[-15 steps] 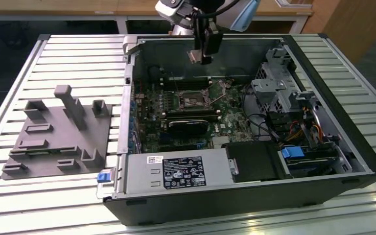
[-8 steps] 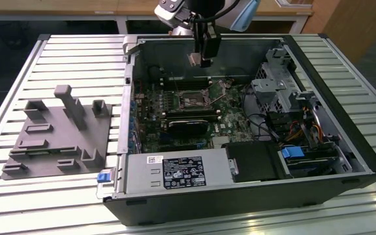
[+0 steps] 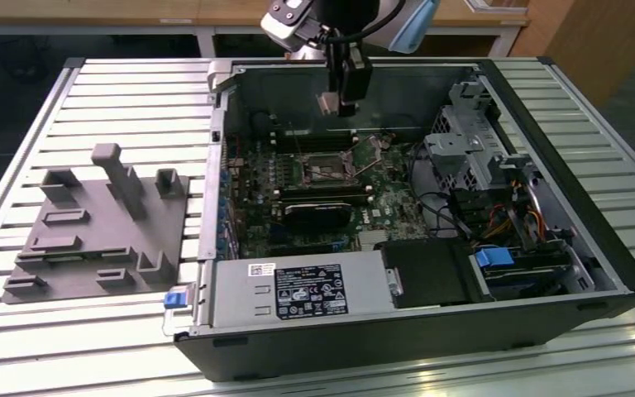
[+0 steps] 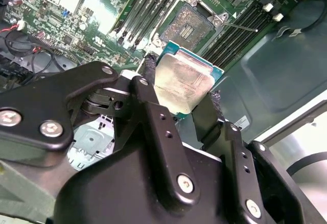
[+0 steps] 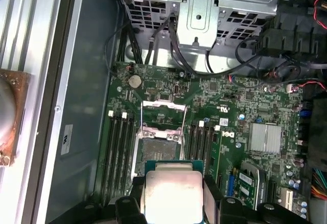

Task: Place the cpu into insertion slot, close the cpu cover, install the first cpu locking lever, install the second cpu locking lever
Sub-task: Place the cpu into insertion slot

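My gripper (image 3: 337,106) hangs inside the open computer case, above the far part of the green board, shut on the cpu (image 4: 184,83). The cpu is a flat square chip with a pale metal face and sits between the black fingers (image 4: 148,73) in both wrist views. The insertion slot (image 5: 159,152) lies open on the board just beyond the cpu (image 5: 172,191), its dark centre bare. The cpu cover (image 5: 162,112), a thin silvery frame, stands swung back at the slot's far side. A thin wire locking lever (image 4: 240,27) sticks out beside the insertion slot (image 4: 190,25).
Long black memory slots (image 5: 118,150) flank the socket. A flat black block (image 3: 317,217) sits nearer the power supply (image 3: 295,289). A metal drive cage (image 3: 472,145) and cables fill the exterior view's right. A grey fixture plate (image 3: 97,227) lies on the slatted table outside the case.
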Motion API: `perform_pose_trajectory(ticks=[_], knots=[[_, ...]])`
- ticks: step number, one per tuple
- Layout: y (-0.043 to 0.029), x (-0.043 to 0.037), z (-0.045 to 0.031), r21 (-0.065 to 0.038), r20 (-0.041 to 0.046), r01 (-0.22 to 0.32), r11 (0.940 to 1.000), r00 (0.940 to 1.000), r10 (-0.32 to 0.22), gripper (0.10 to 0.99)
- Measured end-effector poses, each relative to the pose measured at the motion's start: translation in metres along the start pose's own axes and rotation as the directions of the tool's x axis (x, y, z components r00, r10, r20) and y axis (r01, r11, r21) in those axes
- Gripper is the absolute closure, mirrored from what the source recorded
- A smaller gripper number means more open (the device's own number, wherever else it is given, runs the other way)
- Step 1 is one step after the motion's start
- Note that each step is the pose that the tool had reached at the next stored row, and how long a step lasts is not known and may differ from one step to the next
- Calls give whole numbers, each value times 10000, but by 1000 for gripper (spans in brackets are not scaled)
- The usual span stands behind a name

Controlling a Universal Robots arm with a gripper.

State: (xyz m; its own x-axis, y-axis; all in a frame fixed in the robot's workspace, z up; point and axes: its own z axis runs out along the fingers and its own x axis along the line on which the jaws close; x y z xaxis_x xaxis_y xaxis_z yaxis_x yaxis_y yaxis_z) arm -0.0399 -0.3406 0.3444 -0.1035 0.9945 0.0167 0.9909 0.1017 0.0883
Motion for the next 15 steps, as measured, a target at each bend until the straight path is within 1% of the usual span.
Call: perform_pose_trajectory(ticks=[12, 13, 14, 15], knots=[[-4, -1, 45, 2, 1, -4, 10000, 10000, 4, 549], [-4, -1, 51, 6, 14, -3, 10000, 10000, 3, 549], [-5, -1, 55, 16, 52, -2, 10000, 10000, 2, 549], [-6, -2, 62, 16, 64, -1, 10000, 10000, 1, 549]])
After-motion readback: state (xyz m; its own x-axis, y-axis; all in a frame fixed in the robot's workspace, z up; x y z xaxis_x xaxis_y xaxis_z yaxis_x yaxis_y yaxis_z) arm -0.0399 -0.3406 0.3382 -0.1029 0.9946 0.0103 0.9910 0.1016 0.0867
